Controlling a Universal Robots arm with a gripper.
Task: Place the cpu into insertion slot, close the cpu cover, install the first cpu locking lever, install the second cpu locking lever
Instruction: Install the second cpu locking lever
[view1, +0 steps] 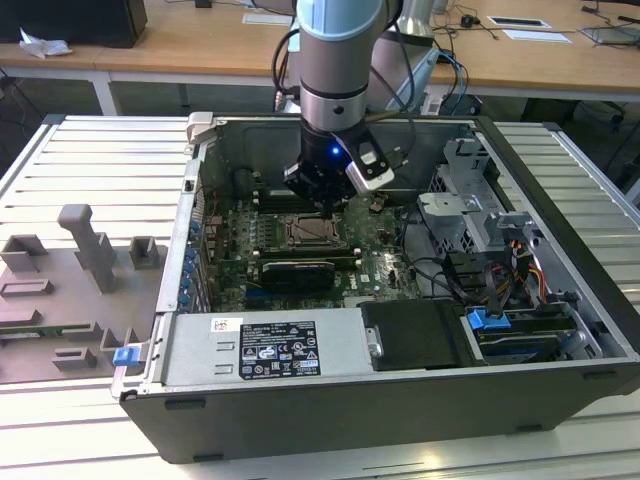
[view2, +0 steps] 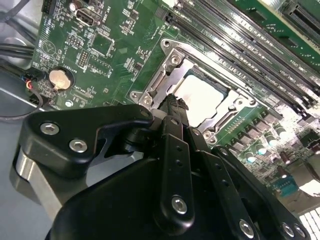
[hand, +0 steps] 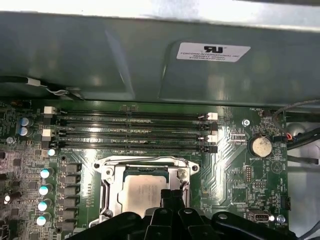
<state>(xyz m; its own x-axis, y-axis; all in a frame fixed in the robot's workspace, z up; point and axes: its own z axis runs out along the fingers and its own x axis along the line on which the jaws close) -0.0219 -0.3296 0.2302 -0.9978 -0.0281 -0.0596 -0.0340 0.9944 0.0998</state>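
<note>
Black fingers (view2: 174, 107) hover together, empty, right over our socket.
We see the cpu (hand: 142, 192) already seated in the insertion slot (view2: 186, 75), with the cpu cover (hand: 111, 182) lying flat around it inside the open computer case (view1: 560, 330). We judge the levers come now: press down squarely on each, hooking it fully under its catch, without scraping the motherboard (view2: 117, 47).

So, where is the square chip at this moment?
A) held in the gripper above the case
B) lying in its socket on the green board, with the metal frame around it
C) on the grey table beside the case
B: the chip lies in the socket, framed by the metal cover, in both wrist views.
</note>
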